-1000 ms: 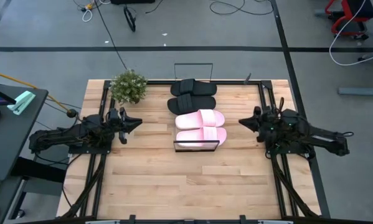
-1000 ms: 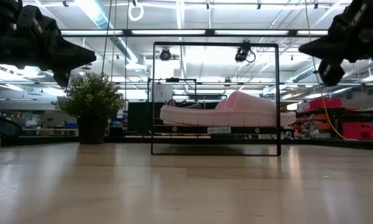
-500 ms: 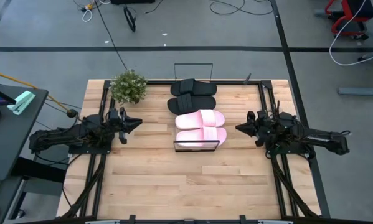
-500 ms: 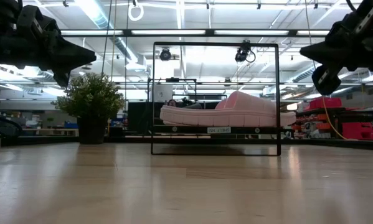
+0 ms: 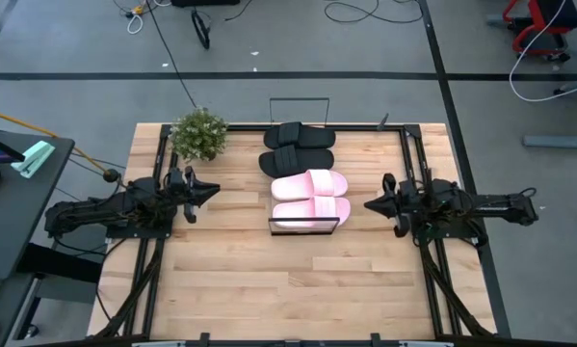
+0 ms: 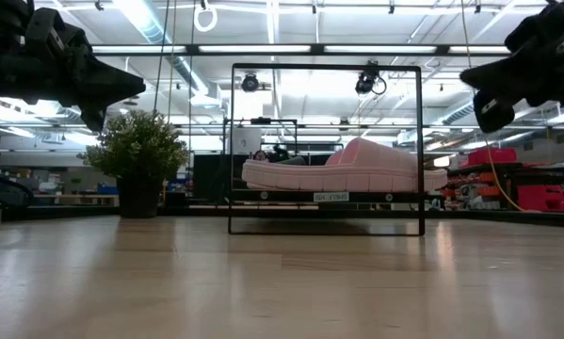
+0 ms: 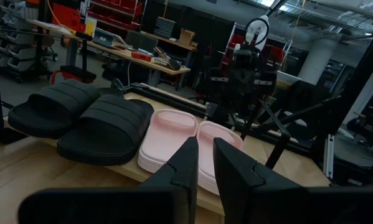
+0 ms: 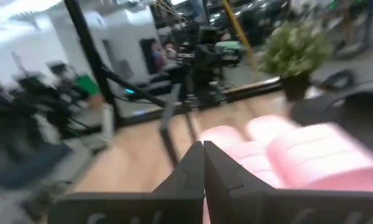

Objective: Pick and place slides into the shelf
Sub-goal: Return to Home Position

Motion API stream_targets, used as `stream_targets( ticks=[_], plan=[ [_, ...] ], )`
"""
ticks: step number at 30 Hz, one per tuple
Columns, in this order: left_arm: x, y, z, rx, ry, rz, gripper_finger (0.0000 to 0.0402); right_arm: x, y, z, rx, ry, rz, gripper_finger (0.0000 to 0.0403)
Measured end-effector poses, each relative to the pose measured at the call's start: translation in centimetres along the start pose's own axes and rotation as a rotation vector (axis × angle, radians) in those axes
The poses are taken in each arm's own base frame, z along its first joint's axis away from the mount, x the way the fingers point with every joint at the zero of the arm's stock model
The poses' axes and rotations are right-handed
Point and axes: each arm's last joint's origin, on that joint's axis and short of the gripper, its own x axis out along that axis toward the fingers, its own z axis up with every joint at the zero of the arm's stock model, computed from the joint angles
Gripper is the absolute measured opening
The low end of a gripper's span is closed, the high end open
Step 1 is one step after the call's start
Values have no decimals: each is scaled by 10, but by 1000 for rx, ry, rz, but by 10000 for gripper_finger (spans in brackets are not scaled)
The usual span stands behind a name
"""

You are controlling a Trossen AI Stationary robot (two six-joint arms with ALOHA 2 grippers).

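Four slides lie side by side on the shelf [image 5: 301,99], soles on its plank top. The two black slides [image 5: 299,136] [image 5: 298,161] are toward the far end and the two pale pink slides [image 5: 310,183] [image 5: 311,207] toward the near end. In the low view a pink slide [image 6: 347,166] shows inside the black wire frame [image 6: 232,141]. My left gripper [image 5: 213,190] hangs above the table left of the shelf, its fingers a narrow gap apart [image 7: 205,152], and empty. My right gripper [image 5: 368,204] hangs right of the shelf, shut [image 8: 203,152] and empty, pointing at the pink slides.
A potted plant [image 5: 198,133] stands at the table's far left, beside the shelf. Black rails [image 5: 415,173] run along the table's left and right sides under the arms. Bare wood [image 5: 298,289] lies between the shelf and the near edge.
My right gripper has moved a little toward the table's near edge, and its arm has swung about behind it. It stays shut and empty. The slides and my left arm have kept still.
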Motion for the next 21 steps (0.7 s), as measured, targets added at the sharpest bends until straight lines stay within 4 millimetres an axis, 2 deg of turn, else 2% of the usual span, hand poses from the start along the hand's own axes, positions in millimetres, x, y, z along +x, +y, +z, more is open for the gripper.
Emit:
stream_targets(
  ticks=[4, 7, 21],
  plan=[
    [0, 0, 0, 0, 0, 0, 58, 2, -4, -4, -136, 36, -90, 1],
    [0, 0, 0, 0, 0, 0, 63, 4, -5, -6, -186, 67, -90, 1],
    [0, 0, 0, -1, 0, 0, 58, 4, -4, -6, -159, 84, -66, 4]
  ],
)
